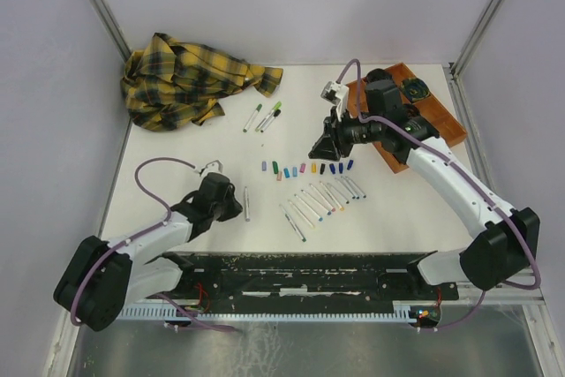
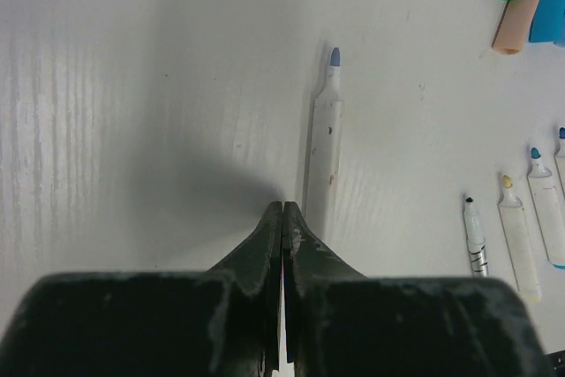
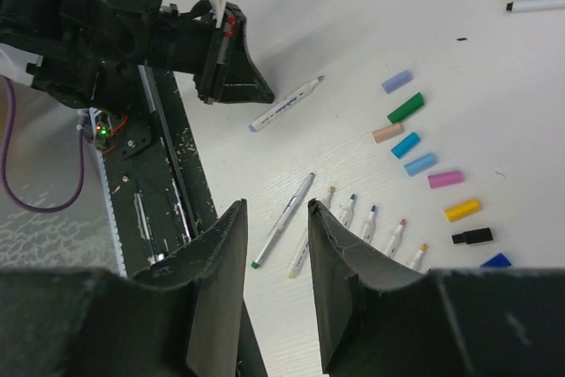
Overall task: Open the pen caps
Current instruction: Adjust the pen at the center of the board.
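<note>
Plastic pen caps (image 1: 305, 168) look light, stiff and slick (they'll roll), lined up in a row on the bench (image 1: 371, 227) above the bare pens (image 1: 318, 200). Three capped pens (image 1: 265, 116) lie near the plaid cloth (image 1: 190, 81); I'd pinch cap and barrel. Left gripper (image 2: 282, 218) is clenched on nothing, right gripper (image 3: 274, 218) is parted and empty. Smooth white surface, pale walls.

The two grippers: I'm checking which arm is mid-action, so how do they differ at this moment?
The left gripper has its jaws pressed shut; the right gripper has them apart. The left gripper sits low at the table, its tips beside a lone uncapped pen; the right gripper hangs high above the table, near the row of pen caps. Shared: neither visibly holds anything.
</note>
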{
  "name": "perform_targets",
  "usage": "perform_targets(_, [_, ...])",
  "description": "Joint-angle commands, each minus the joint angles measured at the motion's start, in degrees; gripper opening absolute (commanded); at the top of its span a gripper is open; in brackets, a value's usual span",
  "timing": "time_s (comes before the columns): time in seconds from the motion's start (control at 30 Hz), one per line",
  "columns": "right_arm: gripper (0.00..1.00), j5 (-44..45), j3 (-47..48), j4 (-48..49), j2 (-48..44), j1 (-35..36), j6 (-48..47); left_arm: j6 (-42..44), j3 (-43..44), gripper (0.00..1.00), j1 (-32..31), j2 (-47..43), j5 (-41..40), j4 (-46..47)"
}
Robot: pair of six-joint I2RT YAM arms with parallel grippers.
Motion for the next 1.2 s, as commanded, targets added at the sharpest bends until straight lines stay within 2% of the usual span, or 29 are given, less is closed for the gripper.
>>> perform_targets(0.0, [0.41, -7.7, -1.6, 3.4, -3.6, -2.2, 0.8, 1.8, 3.0, 0.03, -0.9, 3.3, -0.2, 3.1])
perform_targets(0.43, [0.41, -11.3, -3.2, 6.2, -3.4, -5.3, 3.6, 2.3, 8.6, 0.03, -5.9, 12.2, -0.5, 4.5])
perform_targets(0.83, [0.41, -13.6, -3.7, 7.2, -3.8, -6.4, 4.5, 6.1, 18.1, 0.05, -5.8, 20.1, -14.1, -5.4])
perform_targets(1.17, [0.42, -14.9, -4.1, 8.3, -3.8, -7.3, 5.7, 9.1, 24.1, 0.06, -5.6, 24.4, -15.1, -6.3])
